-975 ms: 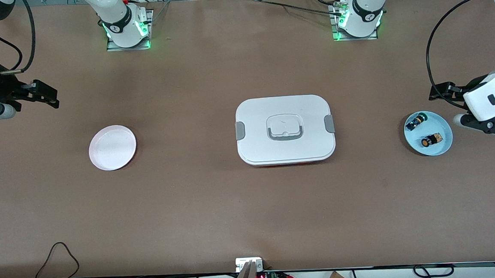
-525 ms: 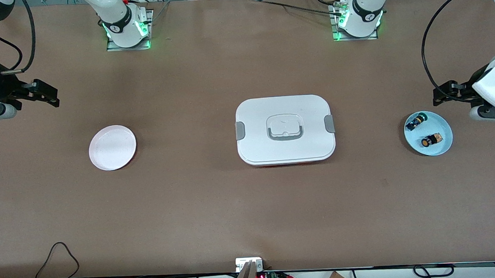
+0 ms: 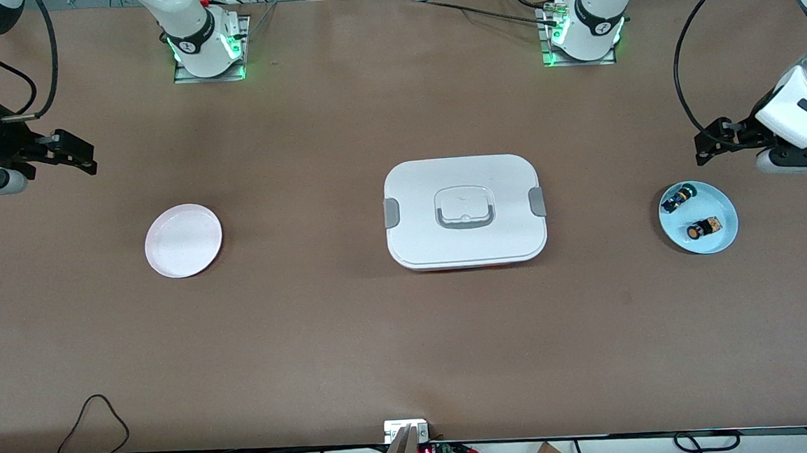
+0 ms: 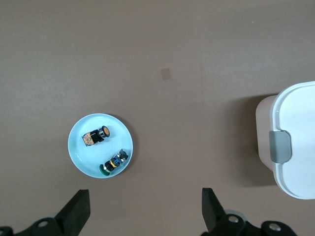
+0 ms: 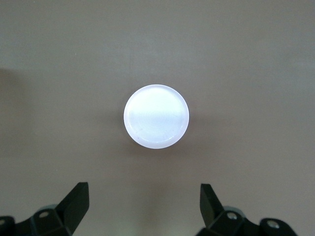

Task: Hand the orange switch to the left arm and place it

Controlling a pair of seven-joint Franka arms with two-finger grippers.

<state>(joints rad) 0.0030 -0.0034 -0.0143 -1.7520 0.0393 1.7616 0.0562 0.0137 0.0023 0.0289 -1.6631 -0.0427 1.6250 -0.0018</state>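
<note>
Brown surface holds a blue dish at the left arm's end, where the orange switch lies near the left gripper, fingers wide open and empty.

Box mid-table between two plates, orange switch in one
</note>
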